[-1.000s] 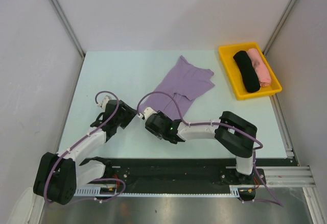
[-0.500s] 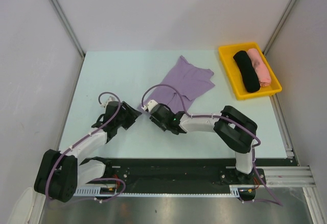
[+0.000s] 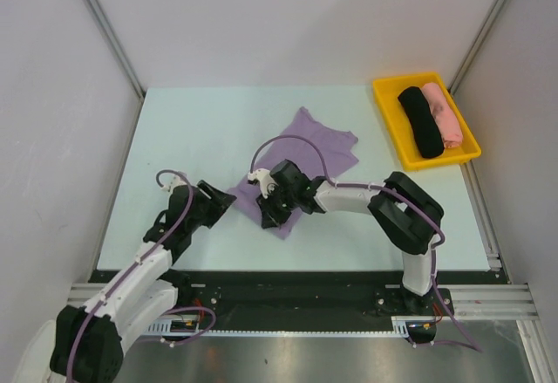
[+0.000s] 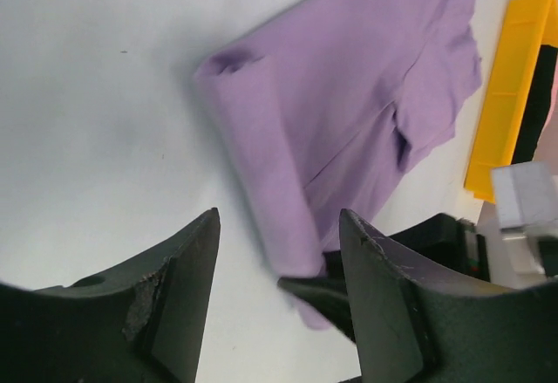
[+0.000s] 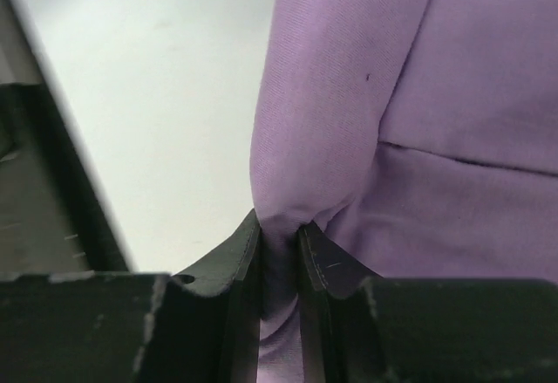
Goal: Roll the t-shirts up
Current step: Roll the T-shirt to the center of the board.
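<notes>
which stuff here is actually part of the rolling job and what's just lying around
In the job: lavender t-shirt; right gripper, pinching its folded edge; left gripper, open beside it.

Lying about: yellow tray; black cloth roll and pink cloth roll inside it.

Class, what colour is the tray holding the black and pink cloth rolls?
Yellow. The tray shows best in the top external view.

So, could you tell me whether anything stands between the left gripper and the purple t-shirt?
Nothing visible does: only bare table separates the open left gripper from the t-shirt, whose fold the right gripper pinches.
</notes>
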{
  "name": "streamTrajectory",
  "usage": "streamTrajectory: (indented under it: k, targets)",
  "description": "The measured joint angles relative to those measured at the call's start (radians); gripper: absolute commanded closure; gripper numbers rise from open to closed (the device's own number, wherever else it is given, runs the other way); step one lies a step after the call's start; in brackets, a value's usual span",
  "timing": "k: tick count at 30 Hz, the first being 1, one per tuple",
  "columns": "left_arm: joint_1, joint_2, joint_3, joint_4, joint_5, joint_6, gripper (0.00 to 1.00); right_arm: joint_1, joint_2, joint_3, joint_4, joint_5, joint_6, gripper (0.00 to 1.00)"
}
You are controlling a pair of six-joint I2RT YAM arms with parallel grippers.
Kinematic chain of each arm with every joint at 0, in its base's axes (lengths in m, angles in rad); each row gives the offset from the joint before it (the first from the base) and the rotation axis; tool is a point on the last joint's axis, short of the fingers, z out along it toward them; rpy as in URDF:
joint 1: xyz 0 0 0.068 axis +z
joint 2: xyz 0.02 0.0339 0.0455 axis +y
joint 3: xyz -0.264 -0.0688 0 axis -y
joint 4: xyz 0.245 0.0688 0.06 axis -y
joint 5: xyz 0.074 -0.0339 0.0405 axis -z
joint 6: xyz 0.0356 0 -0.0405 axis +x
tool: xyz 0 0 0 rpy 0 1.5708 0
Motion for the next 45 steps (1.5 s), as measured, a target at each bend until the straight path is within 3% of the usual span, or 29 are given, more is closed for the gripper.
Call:
streamTrajectory:
  k: [5,9,19,27,38,45]
  targets:
    - [-0.001,-0.138,-0.029,-0.084,-0.023,0.000,0.44,0.017,0.025,0.000,0.028,-0.203,0.085,0.84]
    - [-0.009,-0.164,-0.060,-0.115,-0.024,-0.002,0.51,-0.002,0.067,0.000,0.063,-0.282,0.155,0.83]
    - [-0.155,-0.092,-0.068,-0.105,-0.036,-0.034,0.63,-0.058,0.128,0.000,0.127,-0.412,0.286,0.82]
    - [-0.202,0.004,-0.056,-0.035,-0.051,-0.063,0.69,-0.071,0.138,0.000,0.134,-0.428,0.327,0.82]
    - [-0.215,0.160,0.022,-0.014,-0.084,-0.079,0.69,-0.074,0.128,0.000,0.129,-0.424,0.353,0.51]
    - [-0.218,0.235,0.072,-0.019,-0.105,-0.090,0.69,-0.072,0.056,0.000,0.049,-0.288,0.333,0.48]
